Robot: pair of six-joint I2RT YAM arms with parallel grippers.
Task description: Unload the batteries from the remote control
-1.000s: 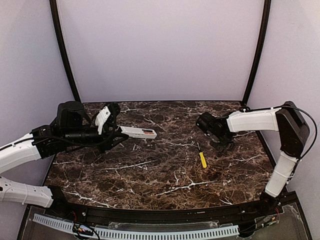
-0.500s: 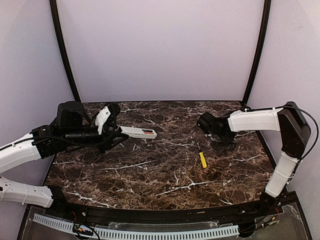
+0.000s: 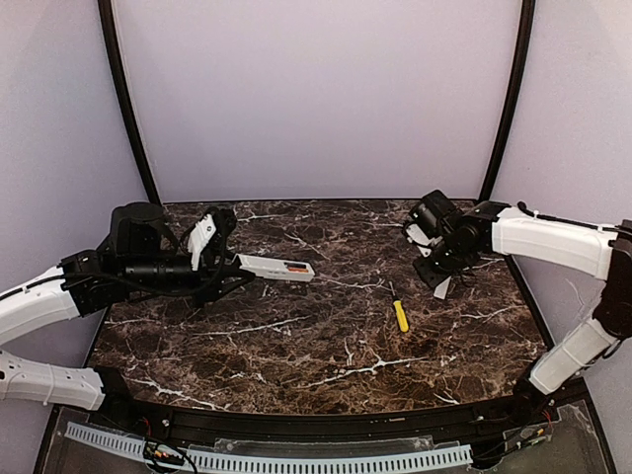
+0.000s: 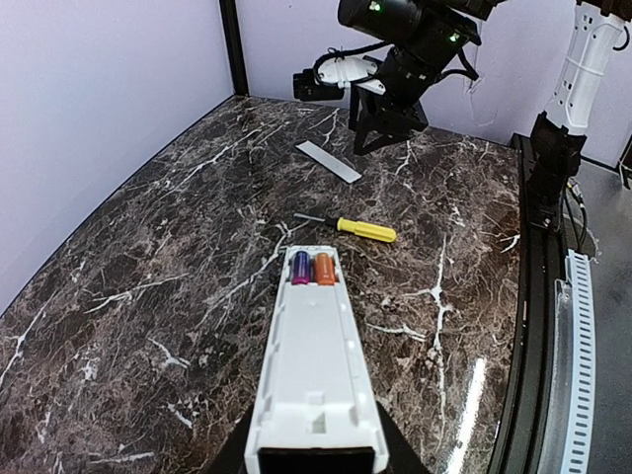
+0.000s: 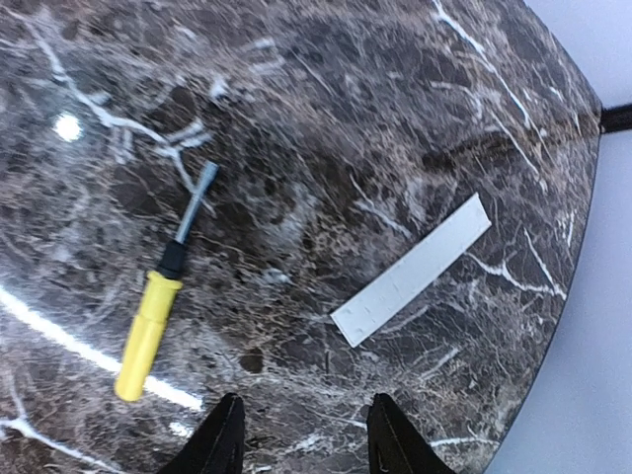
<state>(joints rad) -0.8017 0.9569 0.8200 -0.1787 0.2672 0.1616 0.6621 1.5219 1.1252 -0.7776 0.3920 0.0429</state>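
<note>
a: where's the remote control right now?

b: left side of the table, about mid-depth. the left gripper is clamped on one end of it and the rest sticks out toward the right. it looks lifted off the marble. the recess side faces up and the batteries sit side by side at the free end, one purple and one orange-red.

a: and the other arm?

b: the right gripper hangs over the far right part of the table. its fingers are spread apart with nothing between them, just marble. a flat pale cover strip lies on the surface below it. the yellow-handled screwdriver lies just left of and nearer than the strip, not touching it.
</note>
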